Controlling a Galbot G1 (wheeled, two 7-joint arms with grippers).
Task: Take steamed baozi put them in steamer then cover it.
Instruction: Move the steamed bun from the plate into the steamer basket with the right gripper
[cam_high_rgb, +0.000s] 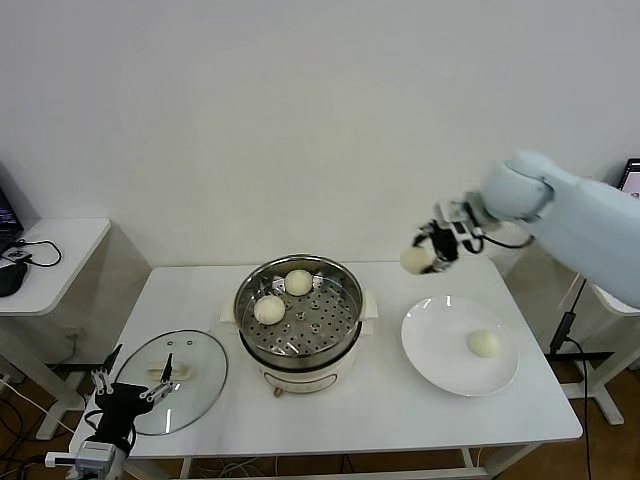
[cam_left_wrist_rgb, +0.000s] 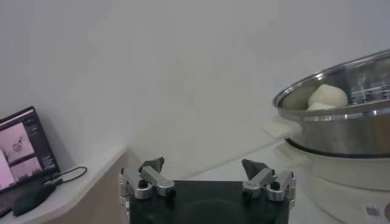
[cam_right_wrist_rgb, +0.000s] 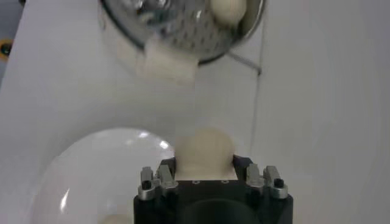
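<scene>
Side table: a small white table (cam_high_rgb: 60, 250) stands at the far left, apart from the main one, with a black cable (cam_high_rgb: 35, 248) lying on it.
Left gripper: the black left gripper (cam_high_rgb: 135, 385) hangs low at the near left corner of the white work table (cam_high_rgb: 400, 400), over the near edge of the lid; its fingers stand wide apart with nothing between them.
Cover: the round clear glass lid with a metal rim and cream oblong handle (cam_high_rgb: 172, 380) lies flat on the table, left of the pot and off it.
Steamer: the round shiny steel pot with a perforated tray on a white base (cam_high_rgb: 300, 320) sits mid-table, uncovered.
Buns in steamer: two small off-white dough buns rest on the tray, one at the far side (cam_high_rgb: 298, 282), one at the left (cam_high_rgb: 269, 310).
Right gripper: the right gripper (cam_high_rgb: 430, 250) is raised between pot and plate, clamped on a third off-white bun (cam_high_rgb: 416, 260).
Plate: a flat round white plate (cam_high_rgb: 440, 345) lies right of the pot.
Last bun: the fourth bun (cam_high_rgb: 484, 343) sits on the plate's right half.
</scene>
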